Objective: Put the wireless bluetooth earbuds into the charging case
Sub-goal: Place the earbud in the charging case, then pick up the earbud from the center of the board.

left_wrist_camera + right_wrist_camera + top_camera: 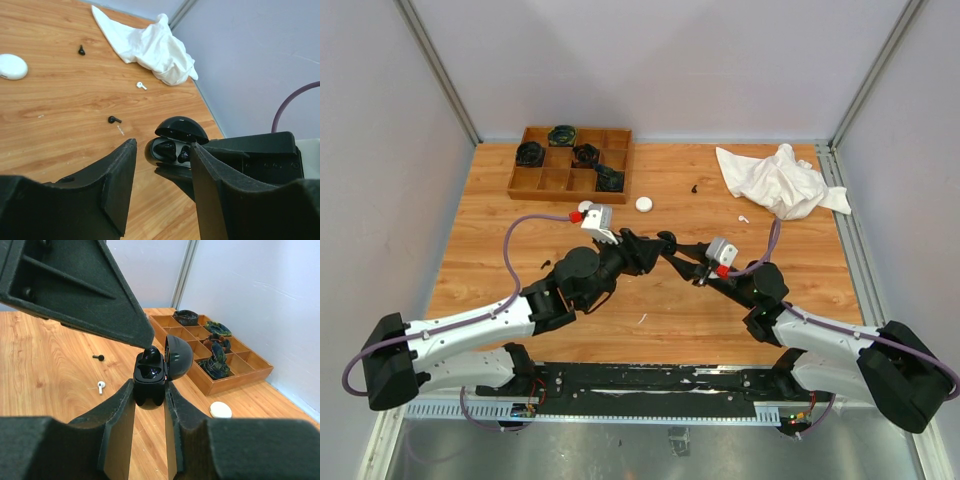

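My right gripper (150, 387) is shut on a black charging case (149, 382), held off the table with its lid (178, 357) swung open. A glossy black earbud (151, 358) sits in the case's upper well. My left gripper (162, 146) is open just in front of the case (175, 145), with nothing between its fingers; one finger (100, 305) hangs over the case mouth. In the top view both grippers meet at mid-table (670, 245). Loose on the wood lie a black earbud (114, 119), a white earbud (141, 85) and another black one (81, 50).
A wooden compartment tray (552, 181) with dark items stands at the back left. A crumpled white cloth (775, 180) lies at the back right. Two small white cases (645, 204) (585, 207) rest in front of the tray. Grey walls close in the table.
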Action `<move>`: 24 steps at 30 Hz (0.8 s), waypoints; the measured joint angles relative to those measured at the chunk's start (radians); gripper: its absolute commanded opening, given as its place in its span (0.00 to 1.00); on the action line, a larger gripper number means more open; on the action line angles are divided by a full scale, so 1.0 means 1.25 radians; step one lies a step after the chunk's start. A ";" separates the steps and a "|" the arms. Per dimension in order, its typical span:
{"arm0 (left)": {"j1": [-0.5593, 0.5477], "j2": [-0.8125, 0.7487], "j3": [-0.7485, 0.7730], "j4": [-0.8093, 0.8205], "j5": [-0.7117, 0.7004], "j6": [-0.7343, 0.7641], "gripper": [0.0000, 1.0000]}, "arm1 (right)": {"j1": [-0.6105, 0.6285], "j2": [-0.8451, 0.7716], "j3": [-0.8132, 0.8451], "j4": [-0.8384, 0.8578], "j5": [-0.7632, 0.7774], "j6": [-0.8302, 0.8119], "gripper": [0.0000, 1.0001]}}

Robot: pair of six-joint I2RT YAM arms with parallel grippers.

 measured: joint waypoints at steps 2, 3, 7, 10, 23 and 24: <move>0.000 -0.009 0.008 -0.033 -0.011 0.002 0.56 | 0.000 0.000 -0.003 0.000 0.002 -0.003 0.01; 0.000 -0.014 0.013 -0.052 -0.019 0.003 0.57 | 0.000 0.000 -0.005 -0.001 0.003 -0.003 0.01; 0.000 -0.027 0.039 -0.135 -0.076 0.005 0.59 | 0.000 -0.002 -0.010 -0.003 0.013 -0.007 0.01; 0.003 -0.028 0.049 -0.195 -0.118 0.005 0.61 | 0.000 -0.002 -0.015 -0.005 0.025 -0.009 0.01; 0.309 0.055 0.068 -0.453 -0.054 -0.008 0.59 | 0.000 -0.031 -0.036 -0.036 0.043 -0.020 0.01; 0.336 0.065 0.068 -0.468 -0.039 -0.004 0.59 | 0.000 -0.031 -0.040 -0.036 0.043 -0.021 0.01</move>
